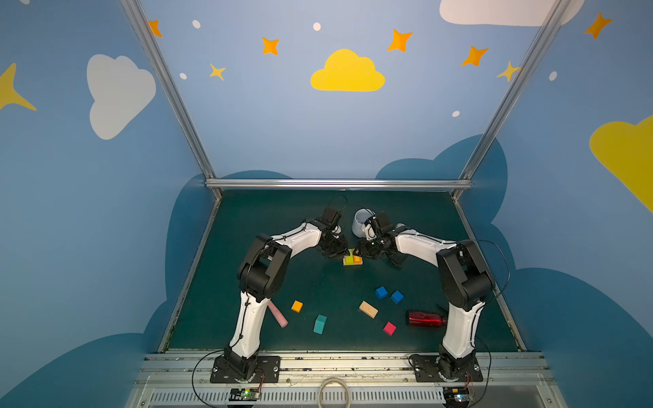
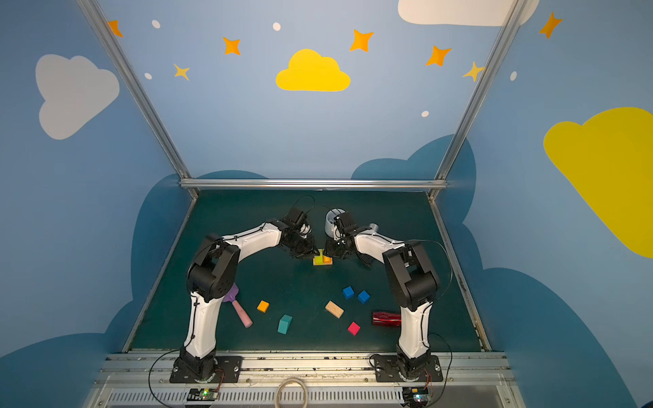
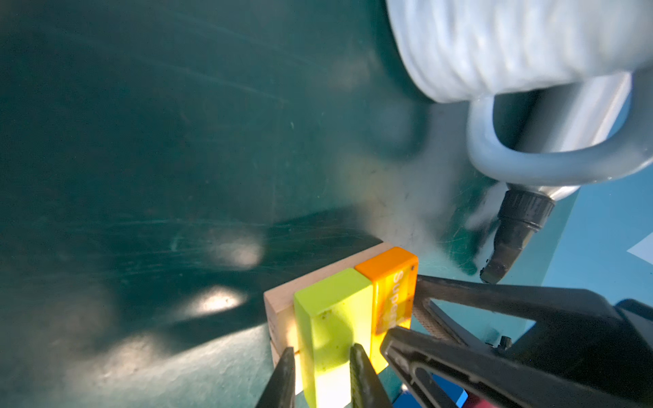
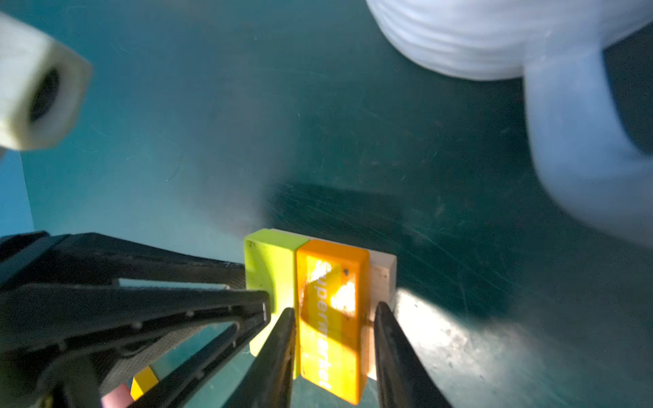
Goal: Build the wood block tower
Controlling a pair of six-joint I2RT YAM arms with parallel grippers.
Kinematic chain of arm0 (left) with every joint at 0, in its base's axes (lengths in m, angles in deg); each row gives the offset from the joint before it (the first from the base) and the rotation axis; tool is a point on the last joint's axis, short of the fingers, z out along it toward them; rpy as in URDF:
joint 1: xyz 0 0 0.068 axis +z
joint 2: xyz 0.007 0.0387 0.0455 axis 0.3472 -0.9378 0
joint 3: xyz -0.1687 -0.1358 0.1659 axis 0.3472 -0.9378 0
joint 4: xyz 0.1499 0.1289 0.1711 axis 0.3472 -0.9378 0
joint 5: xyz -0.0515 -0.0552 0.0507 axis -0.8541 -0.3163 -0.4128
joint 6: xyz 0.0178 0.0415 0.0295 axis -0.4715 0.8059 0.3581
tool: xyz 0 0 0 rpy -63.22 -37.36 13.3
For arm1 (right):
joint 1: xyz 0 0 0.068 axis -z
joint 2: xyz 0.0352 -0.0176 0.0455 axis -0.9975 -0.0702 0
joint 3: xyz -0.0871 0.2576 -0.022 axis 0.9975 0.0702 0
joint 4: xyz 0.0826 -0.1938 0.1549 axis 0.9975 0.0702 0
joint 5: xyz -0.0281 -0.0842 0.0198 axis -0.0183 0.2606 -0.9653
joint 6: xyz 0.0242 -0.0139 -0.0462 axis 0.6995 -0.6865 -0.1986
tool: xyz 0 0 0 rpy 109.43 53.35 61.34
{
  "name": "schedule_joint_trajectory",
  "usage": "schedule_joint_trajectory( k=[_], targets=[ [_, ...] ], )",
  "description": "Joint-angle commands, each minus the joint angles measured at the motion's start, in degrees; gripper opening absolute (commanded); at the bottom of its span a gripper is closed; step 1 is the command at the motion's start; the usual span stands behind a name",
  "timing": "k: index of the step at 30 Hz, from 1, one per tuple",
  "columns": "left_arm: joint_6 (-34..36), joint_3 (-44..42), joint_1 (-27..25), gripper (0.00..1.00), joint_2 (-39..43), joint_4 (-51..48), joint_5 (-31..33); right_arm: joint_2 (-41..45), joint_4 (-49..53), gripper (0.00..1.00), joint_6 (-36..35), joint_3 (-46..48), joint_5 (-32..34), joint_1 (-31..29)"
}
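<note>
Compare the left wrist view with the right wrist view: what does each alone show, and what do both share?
Left wrist only: a black-tipped silver cylinder. Right wrist only: a white faceted part. Both: the yellow-green bar and orange bar side by side on a tan bar, and the white mug.

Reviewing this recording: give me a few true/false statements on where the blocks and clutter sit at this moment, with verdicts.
1. The yellow-green bar and orange bar lie side by side on a tan bar. True.
2. Both blue cubes top the stack. False: they sit loose on the mat.
3. The red bottle lies on its side. True.
4. The teal piece is stacked on the orange bar. False: it is alone on the mat, near the front.
</note>
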Motion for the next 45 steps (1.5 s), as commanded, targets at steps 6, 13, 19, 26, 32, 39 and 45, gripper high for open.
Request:
schedule_joint_trajectory(
  k=[6, 13, 19, 26, 32, 39, 45],
  targets=[
    [0.6, 0.1, 0.2, 0.3, 4.3, -1.7, 1.9, 2.1, 1.6, 0.4, -0.2, -1.2, 0.9, 0.2],
    [1.3, -1.1, 0.4, 0.3, 7.8, -2.2, 3.6, 4.5, 2.3, 0.4, -0.2, -0.4, 1.8, 0.2],
    [2.1, -3.2, 0.4, 0.3, 11.9, -2.5, 5.6, 7.6, 3.5, 0.41, 0.0, 0.9, 3.5, 0.1],
    [3.7, -6.7, 0.4, 0.31, 17.8, -4.0, 9.7, 11.8, 6.1, 0.41, -0.1, 2.6, 6.5, -1.0],
    [6.5, -10.3, 0.3, 0.35, 23.3, -8.7, 14.5, 15.7, 8.7, 0.41, -0.6, 4.7, 8.5, -3.1],
    [7.4, -18.6, -0.2, 0.41, 30.3, -12.5, 20.5, 21.6, 13.8, 0.41, -1.0, 7.7, 12.5, -6.8],
    [8.0, -24.3, -1.8, 0.54, 36.5, -16.0, 24.7, 25.8, 14.3, 0.41, 0.4, 12.1, 13.0, -8.5]
  ],
)
